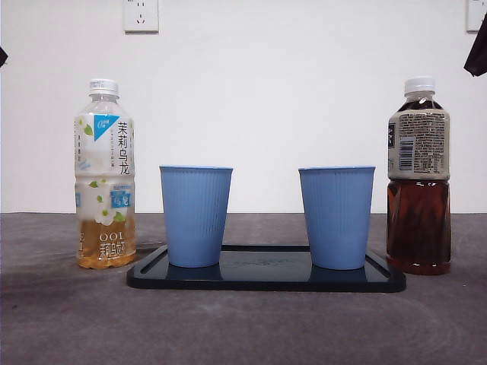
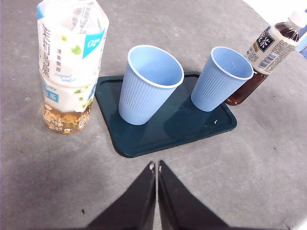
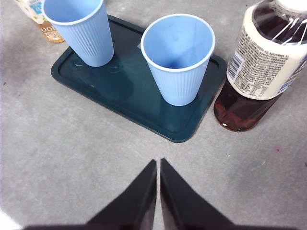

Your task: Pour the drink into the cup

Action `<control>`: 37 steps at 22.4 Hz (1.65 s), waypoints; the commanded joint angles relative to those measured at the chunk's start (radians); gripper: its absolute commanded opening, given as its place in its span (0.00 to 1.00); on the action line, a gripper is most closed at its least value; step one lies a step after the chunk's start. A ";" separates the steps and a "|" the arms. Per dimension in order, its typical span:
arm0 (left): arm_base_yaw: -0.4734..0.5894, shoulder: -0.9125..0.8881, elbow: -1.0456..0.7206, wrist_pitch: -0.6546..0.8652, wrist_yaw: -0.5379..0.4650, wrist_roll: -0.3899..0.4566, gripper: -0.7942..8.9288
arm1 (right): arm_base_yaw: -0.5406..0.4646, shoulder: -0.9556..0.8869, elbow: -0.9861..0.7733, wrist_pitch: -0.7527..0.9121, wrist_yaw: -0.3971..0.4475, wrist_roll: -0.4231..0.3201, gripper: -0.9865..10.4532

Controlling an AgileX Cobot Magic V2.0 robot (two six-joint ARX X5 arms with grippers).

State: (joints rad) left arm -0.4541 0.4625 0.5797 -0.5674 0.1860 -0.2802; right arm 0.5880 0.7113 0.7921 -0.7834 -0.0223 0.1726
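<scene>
Both hands, the left hand and the right hand, are closed and empty above the desk. The dark tea bottle stands at 3 o'clock of the tray, beside the right cup. It looks full, heavy and smooth; grip its labelled middle.

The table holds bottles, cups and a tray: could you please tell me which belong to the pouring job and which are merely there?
For the job:
pale tea bottle
dark tea bottle
left blue cup
right blue cup

Merely there:
dark tray under both cups
wall socket
</scene>
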 commanded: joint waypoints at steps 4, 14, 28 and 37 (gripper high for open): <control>-0.005 -0.002 0.018 0.013 0.002 0.000 0.09 | 0.006 0.006 0.017 0.006 0.004 0.010 0.09; 0.359 -0.263 -0.132 0.290 -0.072 0.473 0.09 | 0.006 0.006 0.017 0.005 0.004 0.010 0.09; 0.448 -0.459 -0.552 0.373 -0.120 0.447 0.09 | 0.006 0.006 0.017 0.005 0.004 0.010 0.09; 0.448 -0.459 -0.565 0.378 -0.119 0.451 0.09 | 0.006 0.006 0.017 0.006 0.004 0.010 0.09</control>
State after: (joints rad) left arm -0.0086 0.0048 0.0338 -0.1810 0.0662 0.1703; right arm 0.5880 0.7113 0.7921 -0.7830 -0.0219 0.1730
